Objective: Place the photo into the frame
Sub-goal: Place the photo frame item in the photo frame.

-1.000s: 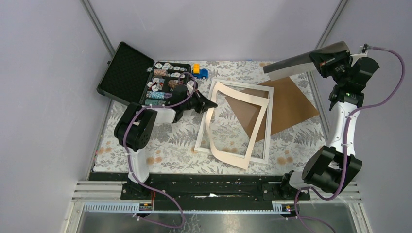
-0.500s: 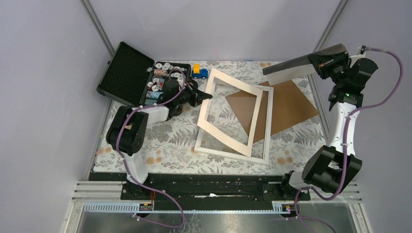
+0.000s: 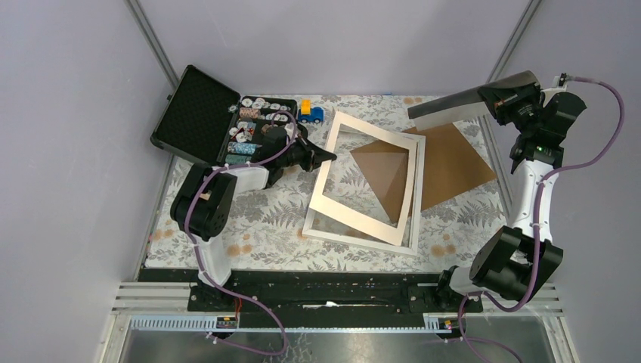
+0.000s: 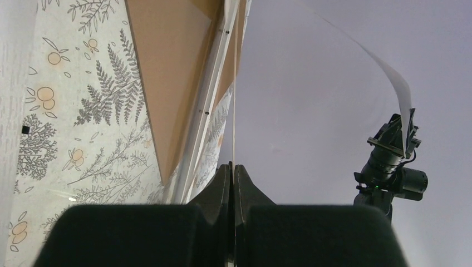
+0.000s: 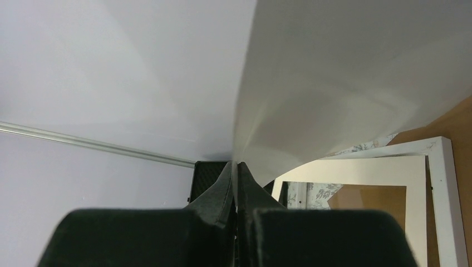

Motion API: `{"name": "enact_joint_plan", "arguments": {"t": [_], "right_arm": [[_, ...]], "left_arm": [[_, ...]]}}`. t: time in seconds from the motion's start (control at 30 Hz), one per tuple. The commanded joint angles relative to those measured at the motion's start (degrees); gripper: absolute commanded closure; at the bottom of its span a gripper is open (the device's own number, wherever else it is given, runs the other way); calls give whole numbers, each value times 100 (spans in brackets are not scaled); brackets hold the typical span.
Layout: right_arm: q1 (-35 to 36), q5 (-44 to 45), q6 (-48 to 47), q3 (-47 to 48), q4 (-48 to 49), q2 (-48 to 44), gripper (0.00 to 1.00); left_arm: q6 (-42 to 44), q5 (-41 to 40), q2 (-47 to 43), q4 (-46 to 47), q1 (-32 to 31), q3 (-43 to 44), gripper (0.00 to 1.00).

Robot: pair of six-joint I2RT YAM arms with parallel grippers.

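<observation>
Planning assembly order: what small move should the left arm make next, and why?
Probably lower the mat board square into the frame and release: the left tool pinches its edge, it lies skewed, and the right tool holds the photo aloft.

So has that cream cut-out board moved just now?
Yes. The mat board turned a little squarer over the frame; its near corner no longer sticks out past the near rail.

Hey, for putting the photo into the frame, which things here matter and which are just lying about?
Belong to the job: the photo, pinched in the right hand; the frame, lying flat; likely the mat board, gripped by the left hand, and the brown backing board.
Just lying about: the open black case; the toy truck.
</observation>
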Motion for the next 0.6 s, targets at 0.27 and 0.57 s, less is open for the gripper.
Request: {"name": "enact_joint_plan", "arguments": {"t": [0.27,0.57], "right_arm": [[51,-90,-97,-96,217,-196,100],[46,-104,-117,-145,222,-196,100]], "left_arm": [[259,-250,-171,281,-249,24,100],[1287,-478,-335,-167,-250,-6,100]]}}
